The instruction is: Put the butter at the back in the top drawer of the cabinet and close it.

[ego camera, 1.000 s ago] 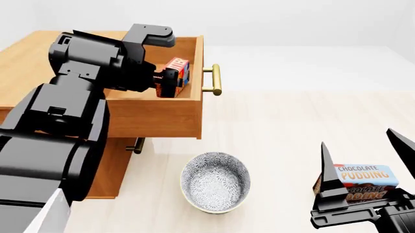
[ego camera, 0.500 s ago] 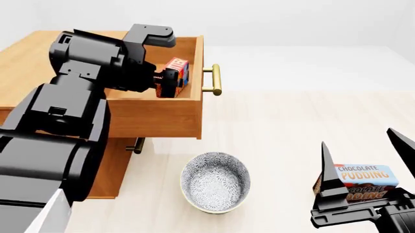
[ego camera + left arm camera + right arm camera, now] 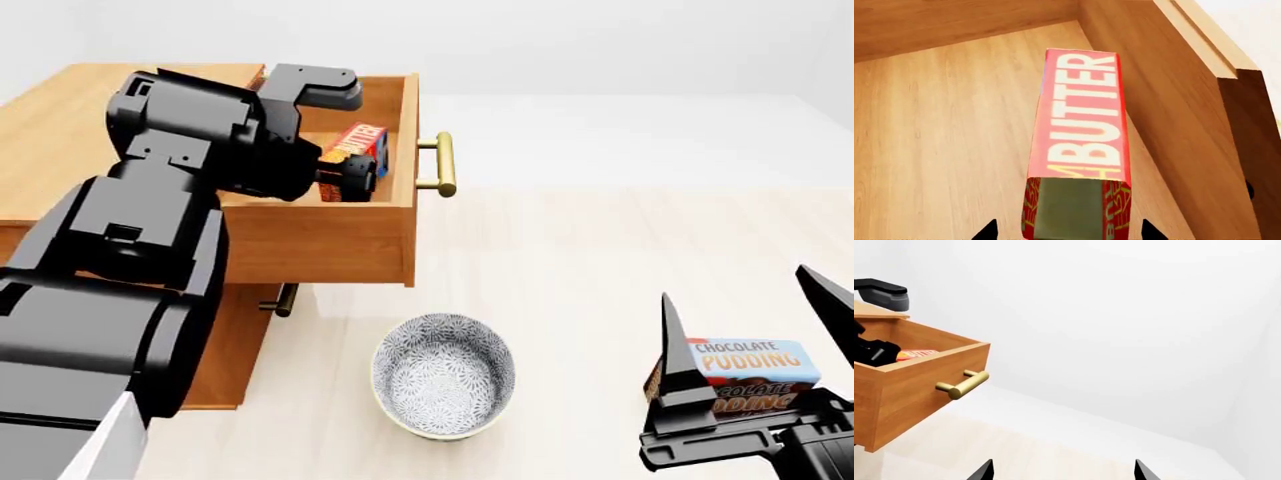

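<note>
Already the butter (image 3: 358,141) is inside the open top drawer (image 3: 350,238) of the cabinet (image 3: 54,130), released between the open fingers of the left gripper (image 3: 350,172). Withdrawing and pushing the drawer shut are judged to remain. The right gripper (image 3: 747,330) is held open, empty, near the pudding box (image 3: 747,370).

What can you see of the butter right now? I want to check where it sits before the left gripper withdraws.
The butter is a small rectangular box, red with pale "BUTTER" lettering and yellow-orange accents, apparently cardboard. It sits inside the open top drawer, over the wooden floor beside a drawer wall. The left gripper is open around its near end, fingers on both sides. In the head view it looks tilted; whether it rests flat on the drawer floor cannot be told.
</note>
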Available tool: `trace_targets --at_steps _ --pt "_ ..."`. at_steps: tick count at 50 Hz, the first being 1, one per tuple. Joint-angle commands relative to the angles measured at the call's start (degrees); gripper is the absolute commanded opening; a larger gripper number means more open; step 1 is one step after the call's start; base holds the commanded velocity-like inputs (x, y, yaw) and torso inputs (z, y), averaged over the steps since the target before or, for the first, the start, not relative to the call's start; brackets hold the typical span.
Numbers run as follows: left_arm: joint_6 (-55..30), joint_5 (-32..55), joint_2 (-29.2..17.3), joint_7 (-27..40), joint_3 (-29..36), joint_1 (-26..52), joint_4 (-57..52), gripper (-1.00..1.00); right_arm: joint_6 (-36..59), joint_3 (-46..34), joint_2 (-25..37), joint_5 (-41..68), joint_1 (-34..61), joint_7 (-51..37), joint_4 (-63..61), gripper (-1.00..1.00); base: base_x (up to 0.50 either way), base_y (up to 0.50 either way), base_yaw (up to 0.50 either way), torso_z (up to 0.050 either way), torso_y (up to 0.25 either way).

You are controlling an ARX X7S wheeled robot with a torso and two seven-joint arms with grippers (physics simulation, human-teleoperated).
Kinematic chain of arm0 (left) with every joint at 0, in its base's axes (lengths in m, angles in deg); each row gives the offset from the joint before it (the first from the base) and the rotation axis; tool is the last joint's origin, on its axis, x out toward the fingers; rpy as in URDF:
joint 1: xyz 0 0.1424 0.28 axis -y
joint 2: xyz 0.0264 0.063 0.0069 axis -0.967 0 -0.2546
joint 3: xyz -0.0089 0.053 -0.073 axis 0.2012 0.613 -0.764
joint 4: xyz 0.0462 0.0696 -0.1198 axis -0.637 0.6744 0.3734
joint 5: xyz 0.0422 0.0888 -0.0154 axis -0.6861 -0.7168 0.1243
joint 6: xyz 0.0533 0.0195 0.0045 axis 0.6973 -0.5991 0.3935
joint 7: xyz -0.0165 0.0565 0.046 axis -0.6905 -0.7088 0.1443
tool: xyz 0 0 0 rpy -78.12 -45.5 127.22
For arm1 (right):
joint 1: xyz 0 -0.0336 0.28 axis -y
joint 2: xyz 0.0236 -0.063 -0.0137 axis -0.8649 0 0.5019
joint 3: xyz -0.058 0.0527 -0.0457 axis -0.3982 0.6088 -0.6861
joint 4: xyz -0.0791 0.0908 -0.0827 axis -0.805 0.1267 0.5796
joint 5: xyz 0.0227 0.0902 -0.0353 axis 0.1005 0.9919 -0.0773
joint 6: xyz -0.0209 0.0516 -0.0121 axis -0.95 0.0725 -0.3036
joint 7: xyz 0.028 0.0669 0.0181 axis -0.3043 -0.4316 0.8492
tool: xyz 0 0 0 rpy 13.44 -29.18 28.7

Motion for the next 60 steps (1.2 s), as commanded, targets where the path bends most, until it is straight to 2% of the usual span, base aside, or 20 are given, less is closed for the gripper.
trace_targets --at_steps 1,27,39,45,54,57,60 --pt "-0.05 0.32 -0.03 -0.09 0.31 -0.09 0.39 1.00 -0.10 0.00 0.00 -0.16 -0.22 -0.04 0.00 1.00 0.00 0.00 0.00 0.000 0.000" --pt "0.37 0.41 -1.01 1.53 -1.33 6.25 0.38 1.00 -0.07 0.30 0.00 -0.58 -0.36 0.10 0.00 1.00 0.00 0.00 0.00 0.000 0.000" --pt "-0.85 1.28 -1.34 2.10 -2.83 13.10 -0.51 1.00 -0.13 0.32 0.00 -1.17 -0.54 0.41 0.00 1.00 0.00 0.00 0.00 0.000 0.000" --pt "-17.74 2.74 -2.47 3.25 -4.28 8.34 -25.77 1.00 -0.62 -0.01 0.00 -2.03 -0.96 0.28 0.00 1.00 0.00 0.00 0.00 0.000 0.000" --pt "-31.16 3.97 0.40 7.21 -5.89 5.98 -43.86 1.00 -1.78 -1.35 0.00 -4.56 -2.43 -0.87 0.00 1.00 0.00 0.00 0.00 0.000 0.000" --pt "-31.35 10.92 0.76 14.25 -4.83 6.17 -44.08 1.00 -2.21 -2.18 0.00 -6.04 -3.30 -1.79 0.00 1.00 0.00 0.00 0.00 0.000 0.000" --pt "-31.35 23.87 0.33 26.07 -3.09 5.76 -44.98 1.00 -2.56 -3.29 0.00 -7.80 -4.44 -3.11 0.00 1.00 0.00 0.00 0.00 0.000 0.000"
